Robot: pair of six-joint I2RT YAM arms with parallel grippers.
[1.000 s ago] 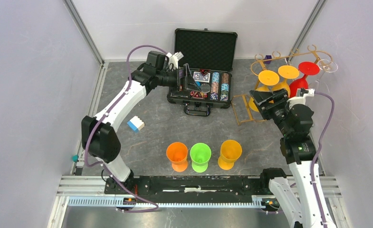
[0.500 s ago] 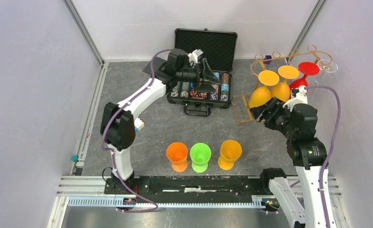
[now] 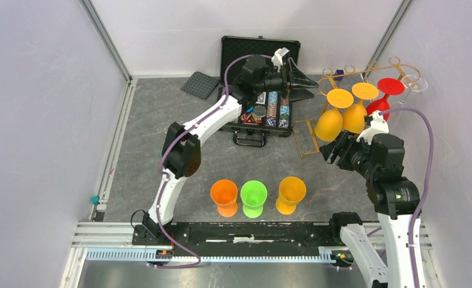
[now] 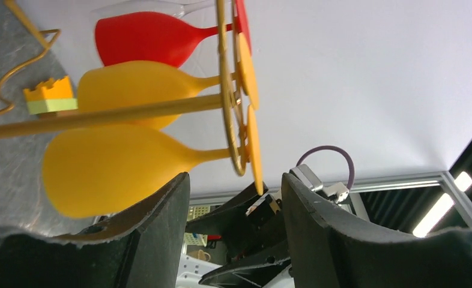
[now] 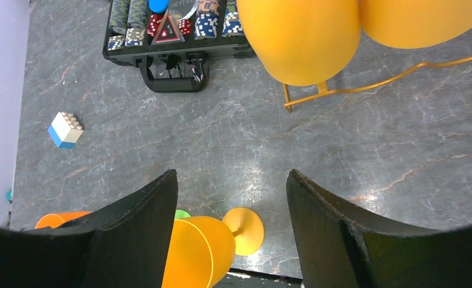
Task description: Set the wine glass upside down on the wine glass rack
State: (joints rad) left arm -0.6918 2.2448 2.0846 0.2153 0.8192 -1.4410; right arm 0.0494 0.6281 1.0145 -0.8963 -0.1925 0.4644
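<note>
The gold wire wine glass rack [image 3: 372,67] stands at the far right. Two yellow wine glasses [image 3: 329,123], a red one [image 3: 382,99] and a clear one [image 3: 415,83] hang on it upside down. My right gripper [image 3: 331,150] is open and empty, just near of the front yellow glass. My left gripper [image 3: 302,81] is open and empty, reaching over the case toward the rack's left side. The left wrist view shows the rack wire [image 4: 224,90] and hanging yellow glasses [image 4: 113,168] beyond the open gripper [image 4: 235,180]. The right wrist view shows a yellow bowl [image 5: 305,36] above the open gripper [image 5: 232,175].
An open black case of poker chips [image 3: 260,111] lies under the left arm. Orange [image 3: 224,195], green [image 3: 253,197] and yellow [image 3: 291,193] glasses stand upright near the front. A white-blue brick [image 5: 64,129] and a dark foam pad [image 3: 200,84] lie to the left.
My left arm has swung from the case's left side across to the rack. My right gripper has drawn back from the front yellow glass, which stays hanging on the rack.
</note>
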